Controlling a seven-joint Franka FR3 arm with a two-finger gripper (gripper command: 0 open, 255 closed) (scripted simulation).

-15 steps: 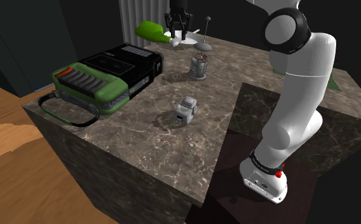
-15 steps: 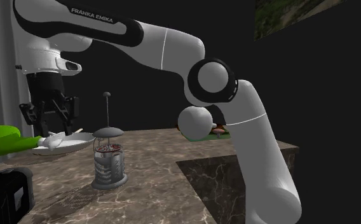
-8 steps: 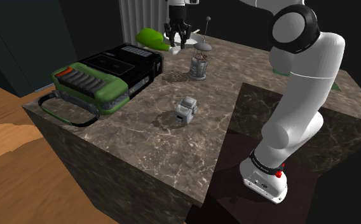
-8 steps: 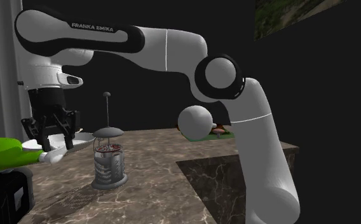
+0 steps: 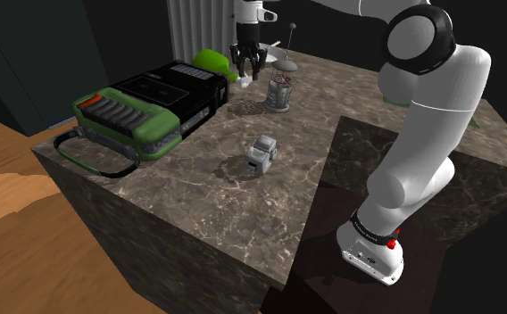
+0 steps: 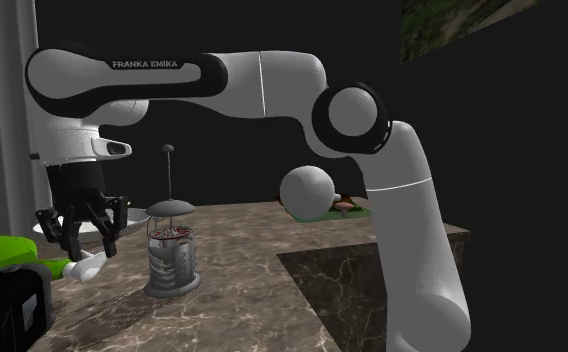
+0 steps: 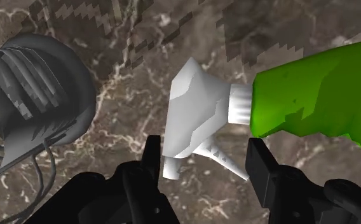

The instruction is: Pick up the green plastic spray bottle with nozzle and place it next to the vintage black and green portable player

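The green spray bottle [image 5: 210,61] [image 6: 2,252] [image 7: 313,95] lies on its side with its white nozzle between my fingers. My gripper [image 5: 245,68] [image 6: 84,250] [image 7: 204,162] is shut on the nozzle end, low over the marble tabletop's far side. The black and green portable player [image 5: 149,103] [image 6: 7,305] lies flat just in front of the bottle at the shoulder view's left. I cannot tell whether the bottle touches the tabletop.
A glass French press [image 5: 279,89] [image 6: 170,250] [image 7: 27,95] stands close beside the gripper. A white dish [image 5: 285,64] lies behind it. A small grey robot toy [image 5: 261,154] stands mid-table. The arm's raised stand [image 5: 403,169] takes the shoulder view's right.
The gripper has come down and toward the player with the bottle in it, from above the white dish to just over the tabletop.
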